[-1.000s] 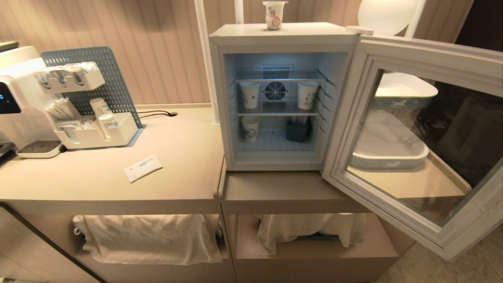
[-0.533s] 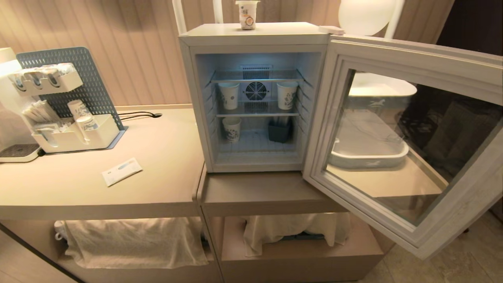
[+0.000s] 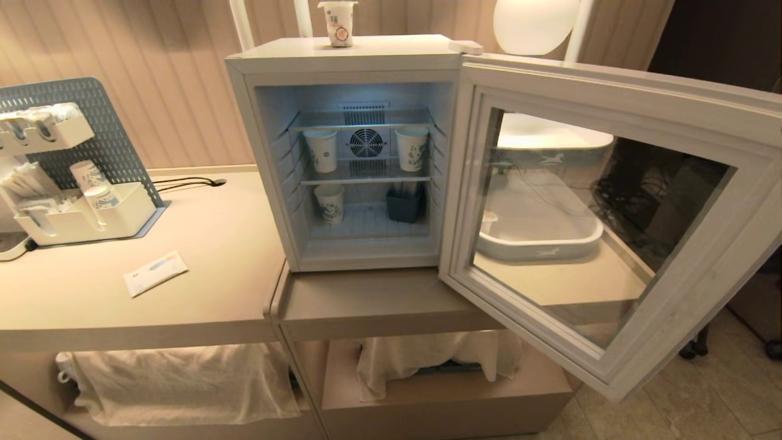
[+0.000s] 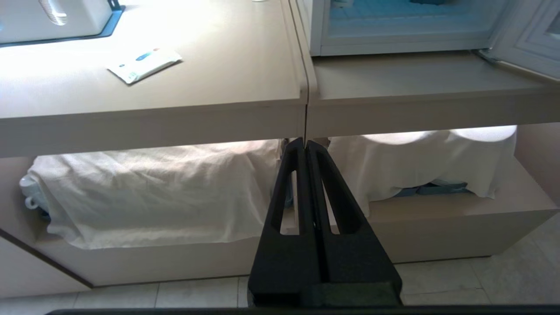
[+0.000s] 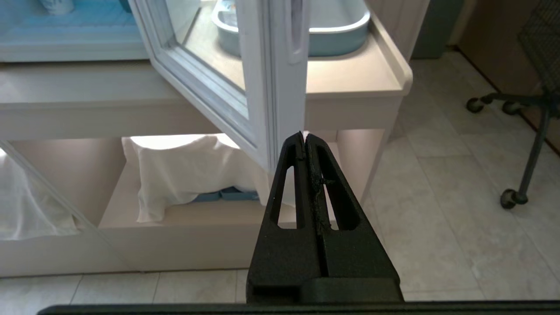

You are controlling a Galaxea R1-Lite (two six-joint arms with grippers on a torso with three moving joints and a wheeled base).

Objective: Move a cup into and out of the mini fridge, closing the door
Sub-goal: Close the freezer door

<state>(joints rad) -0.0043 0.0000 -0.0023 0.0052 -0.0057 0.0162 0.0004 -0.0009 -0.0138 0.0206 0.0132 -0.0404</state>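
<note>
Both grippers, left (image 4: pixel 305 142) and right (image 5: pixel 303 136), are hanging pinched together and empty below the counter; the cup (image 3: pixel 338 23) is standing atop the mini fridge (image 3: pixel 342 58), the door (image 3: pixel 611 214) swung wide.

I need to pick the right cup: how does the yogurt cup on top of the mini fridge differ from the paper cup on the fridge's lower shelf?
The yogurt cup stands on top of the mini fridge, sealed, with an orange-brown picture. The paper cup stands inside on the lower shelf, open-topped, with a blue-green pattern. Both are white, tapered and upright.
</note>
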